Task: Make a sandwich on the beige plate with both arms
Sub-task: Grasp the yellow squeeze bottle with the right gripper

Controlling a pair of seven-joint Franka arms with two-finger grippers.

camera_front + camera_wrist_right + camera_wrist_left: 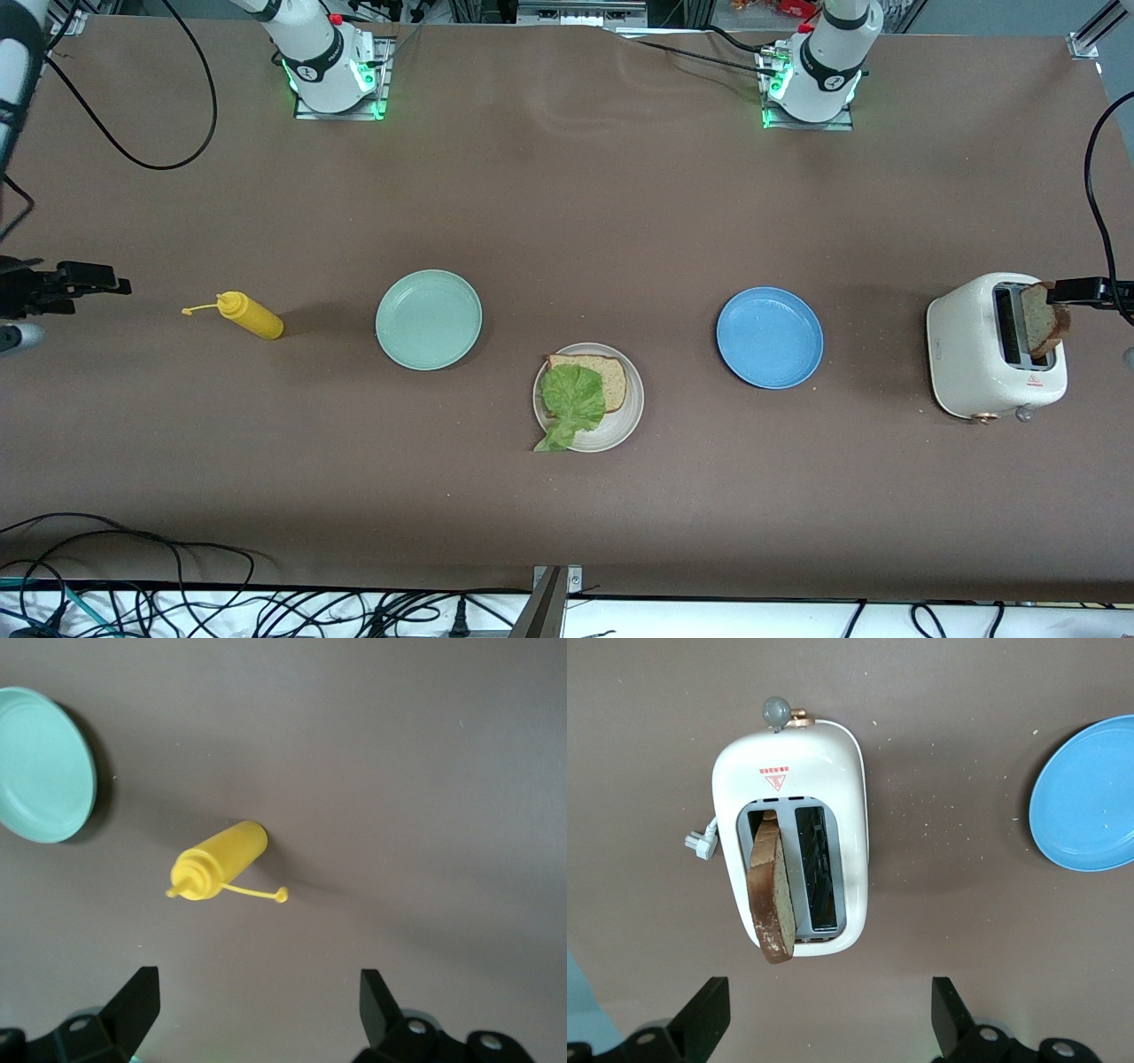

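Note:
The beige plate point(620, 427) sits mid-table. On it lies one brown bread slice point(607, 376) with a green lettuce leaf point(573, 400) on top, its tip hanging over the rim. A second bread slice point(1044, 320) stands tilted in a slot of the white toaster point(974, 350), and also shows in the left wrist view point(771, 895). My left gripper point(1076, 291) point(830, 1014) is open and empty above the toaster's end, apart from the slice. My right gripper point(89, 276) point(259, 1005) is open and empty above the table near the yellow bottle.
A yellow squeeze bottle point(250, 315) point(217, 863) stands toward the right arm's end. A mint-green plate point(429, 319) point(40, 766) and a blue plate point(769, 337) point(1090, 797) flank the beige plate. Cables run along the table edge nearest the front camera.

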